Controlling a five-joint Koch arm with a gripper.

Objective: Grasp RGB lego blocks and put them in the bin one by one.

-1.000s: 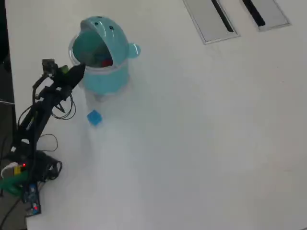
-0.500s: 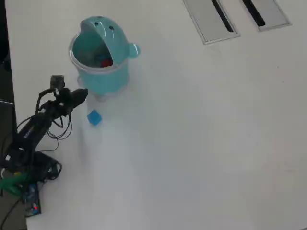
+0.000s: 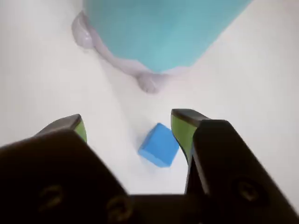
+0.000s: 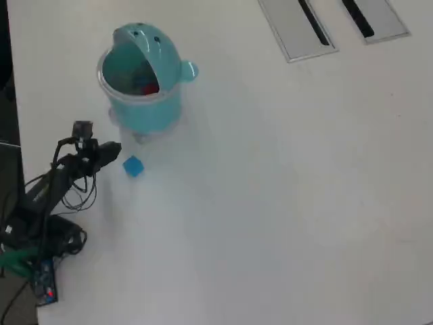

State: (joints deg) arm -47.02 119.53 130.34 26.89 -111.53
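Now the tool [image 3: 130, 122] hangs low over the white counter [image 4: 284, 189], its two green-faced fingers [image 3: 182, 130] spread wide with nothing between the pads. Sitting on the counter in that gap, the blue block [image 3: 159, 144] lies nearer the right finger in the wrist view, touching neither. Just beyond the fingertips stands the teal bin [image 3: 163, 32]. From overhead, the blue block [image 4: 133, 166] rests just off the tool [image 4: 114, 150] tip, the bin [image 4: 143, 112] close behind, a red block [image 4: 151, 87] showing inside its open mouth.
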